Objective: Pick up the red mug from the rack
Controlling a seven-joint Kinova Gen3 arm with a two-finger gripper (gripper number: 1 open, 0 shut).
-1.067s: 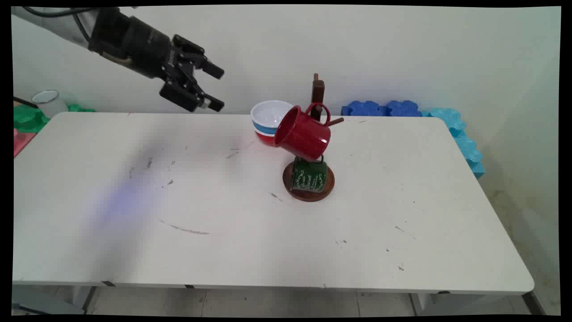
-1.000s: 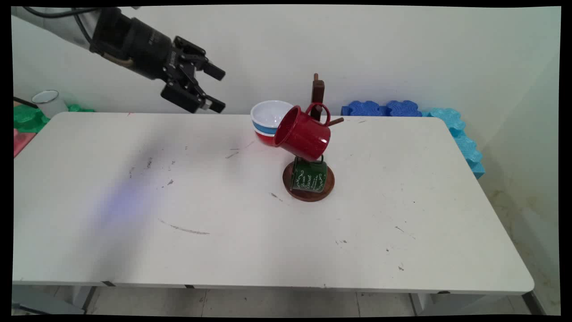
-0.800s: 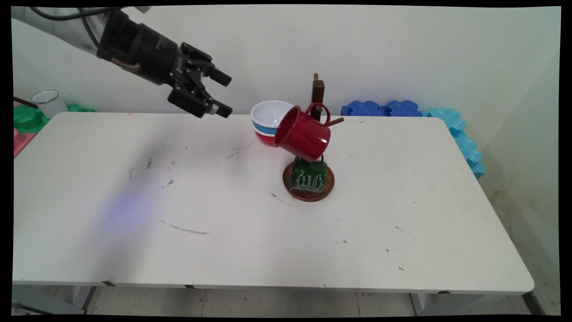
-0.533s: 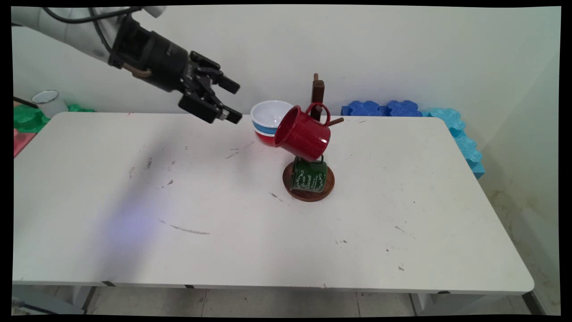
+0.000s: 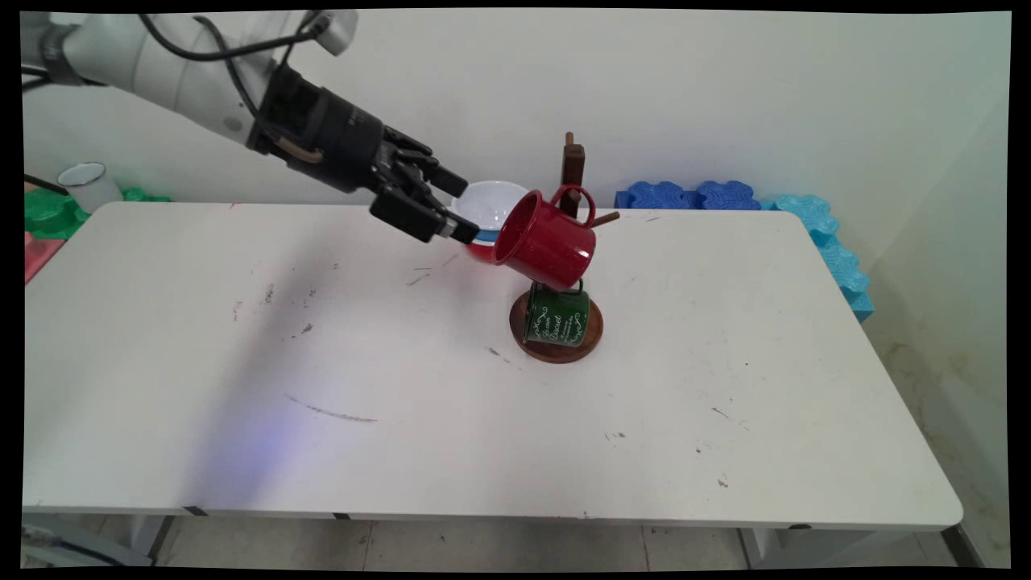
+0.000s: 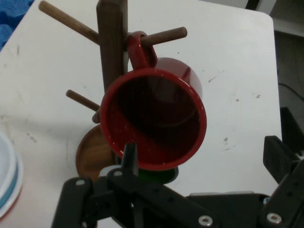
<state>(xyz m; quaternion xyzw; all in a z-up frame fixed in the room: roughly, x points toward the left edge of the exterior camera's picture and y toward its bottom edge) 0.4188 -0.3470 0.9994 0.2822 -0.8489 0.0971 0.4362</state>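
Main view: the arm [image 5: 161,72] enters from the upper left of the frame, and its black gripper [image 5: 459,209] hangs above the far part of the white bench [image 5: 403,403], just left of centre. The gripper's fingers [image 5: 463,232] are spread and hold nothing. It points right and slightly down at the red mug [image 5: 546,246], whose open mouth faces it; the lower fingertip lies just beside the mug's rim, and contact cannot be judged. Behind the gripper stands a white bowl [image 5: 490,205] with blue and red bands, partly hidden by the fingers.

The red mug hangs tilted by its handle from an upper peg of a dark wooden mug stand [image 5: 573,165], at the centre of the frame. Below it a green mug [image 5: 557,316] with pale lettering hangs over the stand's round base [image 5: 592,337]. Blue foam pieces [image 5: 693,196] lie at the bench's far right edge; a white cup [image 5: 87,184] and green foam [image 5: 48,211] sit at the far left.

Hand view: the red mug [image 6: 154,118] fills the centre, mouth toward the camera, handle hooked over a peg of the stand [image 6: 111,42]. The gripper [image 6: 199,156] rises from the bottom edge, one fingertip [image 6: 129,156] overlapping the mug's lower rim, the other at lower right. The bowl's [image 6: 9,180] edge shows at lower left.
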